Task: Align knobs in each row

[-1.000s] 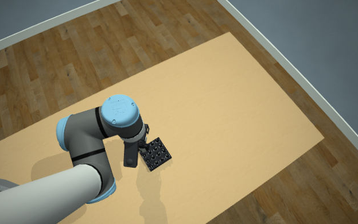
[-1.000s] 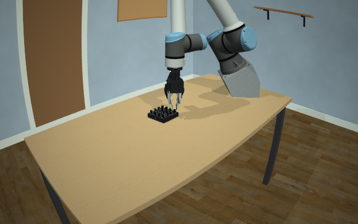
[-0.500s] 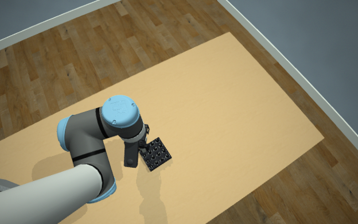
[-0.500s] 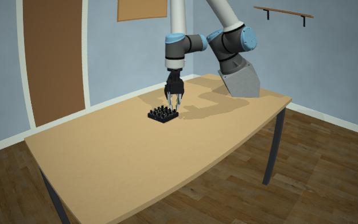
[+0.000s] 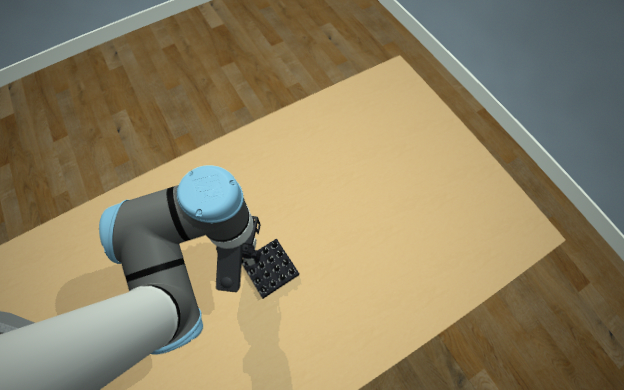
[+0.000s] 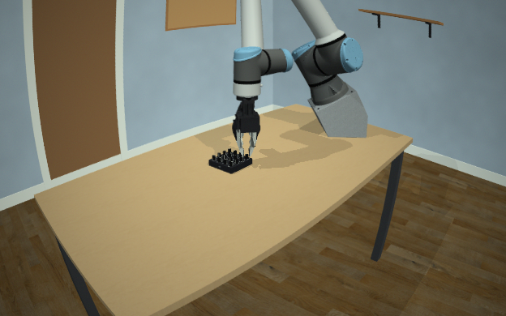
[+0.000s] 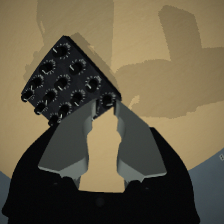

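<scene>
The black knob box [image 5: 269, 266] [image 6: 241, 165] [image 7: 62, 66] lies on the table, its rows of small black knobs facing up. White pointer lines and tick marks show in the wrist view, but the row letters are too small to read. My gripper [image 5: 256, 257] [image 6: 246, 154] [image 7: 106, 100] points down at the box corner nearest the arm's base. Its jaws are open by a narrow gap, with the corner knob [image 7: 106, 99] showing between the tips. I see no clear contact with it. The jaws hide part of the box's near edge in the wrist view.
The box stands on the wooden table [image 5: 391, 175] [image 6: 175, 211]. The arm's grey base mount [image 6: 343, 117] stands at the table's far end. The arm's shadow falls across the table beside the box. A wall shelf [image 6: 402, 17] hangs well above the table.
</scene>
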Controlling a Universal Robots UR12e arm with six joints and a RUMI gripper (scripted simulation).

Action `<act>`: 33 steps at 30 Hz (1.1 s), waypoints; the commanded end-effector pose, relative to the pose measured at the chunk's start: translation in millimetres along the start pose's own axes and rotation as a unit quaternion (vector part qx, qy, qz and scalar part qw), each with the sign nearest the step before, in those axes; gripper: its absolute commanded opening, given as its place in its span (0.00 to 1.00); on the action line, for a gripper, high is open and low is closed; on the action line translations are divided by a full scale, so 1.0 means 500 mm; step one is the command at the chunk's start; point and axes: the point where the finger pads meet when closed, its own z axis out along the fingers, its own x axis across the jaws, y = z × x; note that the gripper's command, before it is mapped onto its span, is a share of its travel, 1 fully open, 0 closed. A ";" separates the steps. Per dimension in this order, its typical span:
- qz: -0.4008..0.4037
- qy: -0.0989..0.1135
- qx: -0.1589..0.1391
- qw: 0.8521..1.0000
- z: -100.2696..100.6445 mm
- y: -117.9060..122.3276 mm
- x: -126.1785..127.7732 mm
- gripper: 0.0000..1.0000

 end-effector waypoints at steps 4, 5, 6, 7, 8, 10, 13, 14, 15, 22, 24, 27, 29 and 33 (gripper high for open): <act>0.000 0.001 0.000 1.000 0.001 -0.001 0.003 0.11; 0.000 0.001 0.000 1.000 0.001 -0.001 0.003 0.11; 0.000 0.001 0.000 1.000 0.001 -0.001 0.003 0.11; 0.000 0.001 0.000 1.000 0.001 -0.001 0.003 0.11; 0.000 0.001 0.000 1.000 0.001 -0.001 0.003 0.11; 0.000 0.001 0.000 1.000 0.001 -0.001 0.003 0.11; 0.000 0.001 0.000 1.000 0.001 -0.001 0.003 0.11; 0.000 0.001 0.000 1.000 0.001 -0.001 0.003 0.11; 0.000 0.001 0.000 1.000 0.001 -0.001 0.003 0.04; 0.000 0.001 0.000 1.000 0.001 -0.001 0.002 0.04; 0.000 0.001 0.000 1.000 0.001 -0.001 0.002 0.04; 0.000 0.001 0.000 1.000 0.001 -0.001 0.002 0.04; 0.000 0.001 0.000 1.000 0.001 -0.001 0.002 0.04; 0.000 0.001 0.000 1.000 0.001 -0.001 0.002 0.04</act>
